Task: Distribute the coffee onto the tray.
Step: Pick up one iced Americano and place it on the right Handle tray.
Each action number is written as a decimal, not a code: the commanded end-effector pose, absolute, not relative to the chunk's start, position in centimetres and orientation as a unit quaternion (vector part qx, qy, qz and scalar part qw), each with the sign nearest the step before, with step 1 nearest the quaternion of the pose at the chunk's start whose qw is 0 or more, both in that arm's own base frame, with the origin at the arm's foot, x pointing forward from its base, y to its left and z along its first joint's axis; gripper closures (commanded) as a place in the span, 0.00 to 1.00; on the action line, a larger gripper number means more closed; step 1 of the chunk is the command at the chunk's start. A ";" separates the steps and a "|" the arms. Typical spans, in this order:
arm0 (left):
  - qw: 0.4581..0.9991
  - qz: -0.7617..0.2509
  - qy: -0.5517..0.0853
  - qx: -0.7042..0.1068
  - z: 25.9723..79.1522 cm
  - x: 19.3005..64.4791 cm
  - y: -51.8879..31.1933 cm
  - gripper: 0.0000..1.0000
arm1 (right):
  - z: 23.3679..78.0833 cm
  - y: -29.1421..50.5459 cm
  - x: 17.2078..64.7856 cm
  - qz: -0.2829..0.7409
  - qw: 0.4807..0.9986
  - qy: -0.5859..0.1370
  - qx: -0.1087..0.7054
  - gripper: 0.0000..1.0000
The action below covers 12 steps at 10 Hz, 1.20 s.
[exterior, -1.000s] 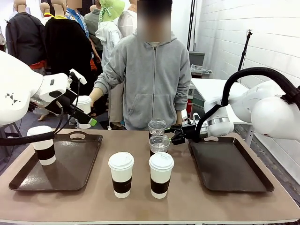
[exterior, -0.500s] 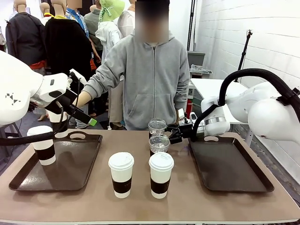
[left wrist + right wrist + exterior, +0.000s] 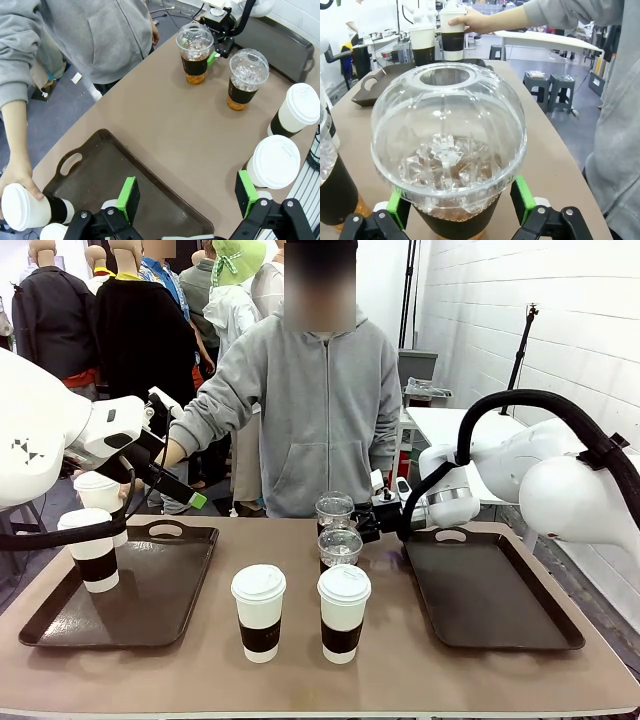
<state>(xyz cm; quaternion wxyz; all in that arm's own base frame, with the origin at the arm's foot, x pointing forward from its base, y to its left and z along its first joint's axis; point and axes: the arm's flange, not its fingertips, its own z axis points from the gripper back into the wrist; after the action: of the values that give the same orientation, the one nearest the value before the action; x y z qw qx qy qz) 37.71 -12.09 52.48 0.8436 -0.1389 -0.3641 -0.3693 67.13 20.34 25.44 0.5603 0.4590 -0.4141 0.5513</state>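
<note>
six cups show in the front view. two loose paper cups stand on bare table at lower centre. the near dome cup and far dome cup stand just behind them, between the trays. a parked paper cup sits on the left tray, and a handed paper cup is held just above that tray's far end, probably to be set down there. the right tray carries no cup yet, which is likely why the right gripper reaches in level from the frame's right to the far dome cup. the left gripper hangs raised at upper left, tilted downward, fingers spread.

in the left wrist view the left gripper rises from the bottom edge. its green pads are wide apart with nothing between them. at lower left the person's hand wraps the handed paper cup. i judge this arm is keeping clear of that placement.

in the right wrist view the far dome cup takes up the centre. the right gripper straddles its base, jaws at full spread, one pad on each side and seemingly not pressing. the wrist sits low and level, so the fingers pass under the dome's flare.
</note>
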 end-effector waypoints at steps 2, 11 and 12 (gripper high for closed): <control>0.843 -0.369 -0.364 -0.142 52.4 37.8 -11.9 0.00 | 25.1 21.2 68.5 0.554 0.565 -0.389 0.471 0.00; 0.843 -0.369 -0.364 -0.142 52.4 37.8 -11.9 0.00 | 25.5 21.6 68.3 0.551 0.565 -0.375 0.486 0.38; 0.843 -0.369 -0.364 -0.142 52.4 37.8 -11.9 0.00 | 25.7 21.5 68.2 0.550 0.563 -0.379 0.486 0.38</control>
<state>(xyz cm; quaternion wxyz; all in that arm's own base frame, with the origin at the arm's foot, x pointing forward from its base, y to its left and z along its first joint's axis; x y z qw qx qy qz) 37.71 -12.09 52.47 0.8436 -0.1389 -0.3641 -0.3693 67.59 21.16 25.20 0.5707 0.4756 -0.3700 0.5579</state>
